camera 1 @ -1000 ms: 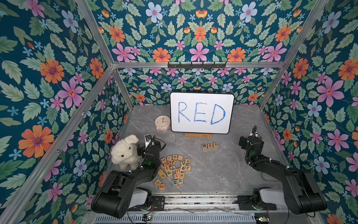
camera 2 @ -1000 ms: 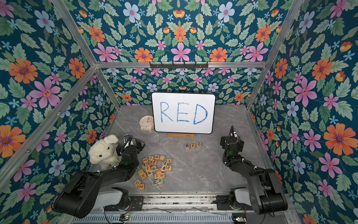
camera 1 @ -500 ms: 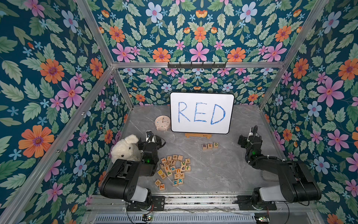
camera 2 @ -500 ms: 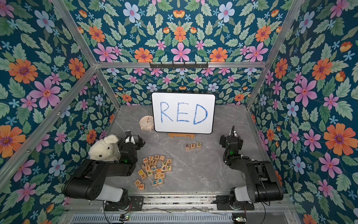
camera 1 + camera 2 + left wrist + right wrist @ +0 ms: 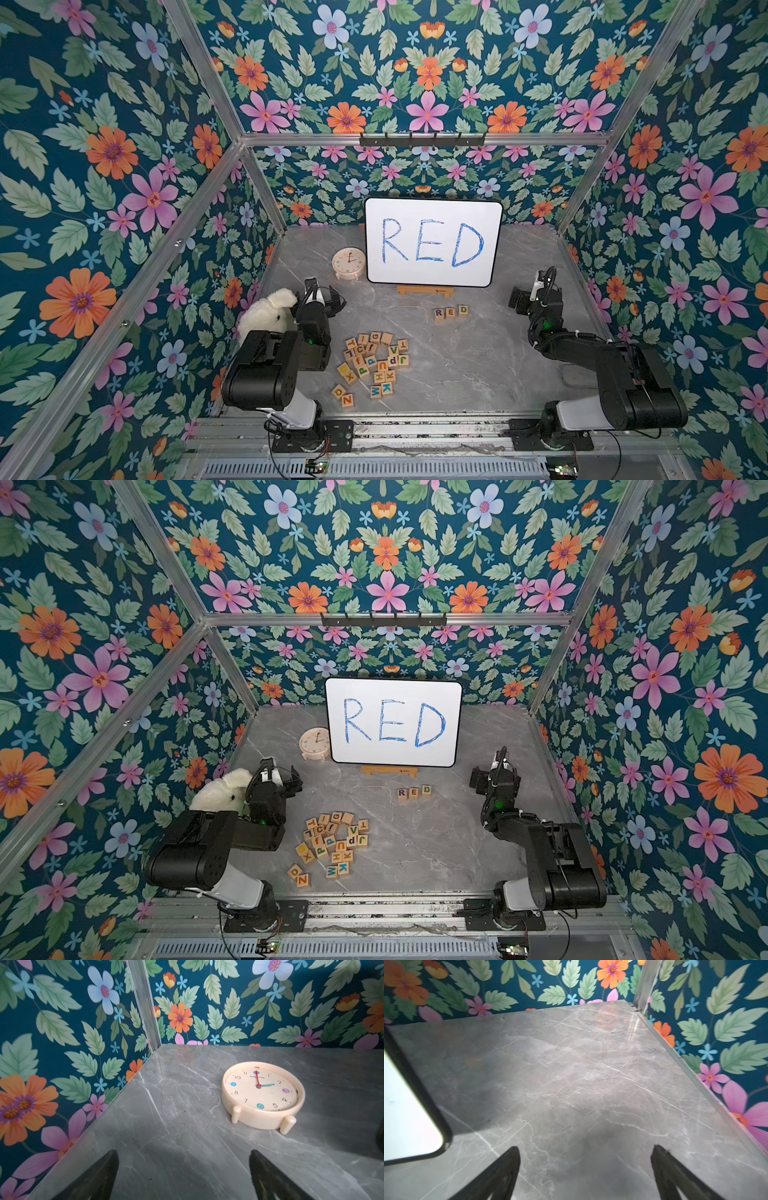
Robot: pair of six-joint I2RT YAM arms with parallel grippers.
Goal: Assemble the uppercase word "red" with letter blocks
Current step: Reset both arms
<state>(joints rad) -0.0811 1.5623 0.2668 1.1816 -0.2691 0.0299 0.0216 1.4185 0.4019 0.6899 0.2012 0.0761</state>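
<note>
Below the whiteboard (image 5: 432,243), at its 6 o'clock, the word "red" (image 5: 451,312) stands: R, E, D cubes side by side. Spare letter blocks (image 5: 376,365) heap at its 7 o'clock. Judged light, rigid, apt to slide; I'd pinch opposite flat faces. My left gripper (image 5: 184,1152) and right gripper (image 5: 586,1148) both gape empty, well apart from it.

— Where does the R-E-D row (image 5: 451,312) stand?
— On the table (image 5: 469,365), in front of the whiteboard (image 5: 433,243). The clock (image 5: 349,264) lies just left of that board.
— And the loose letter blocks (image 5: 374,365)?
— Nearer, left of the row, with the plush toy (image 5: 266,311) further left.
</note>
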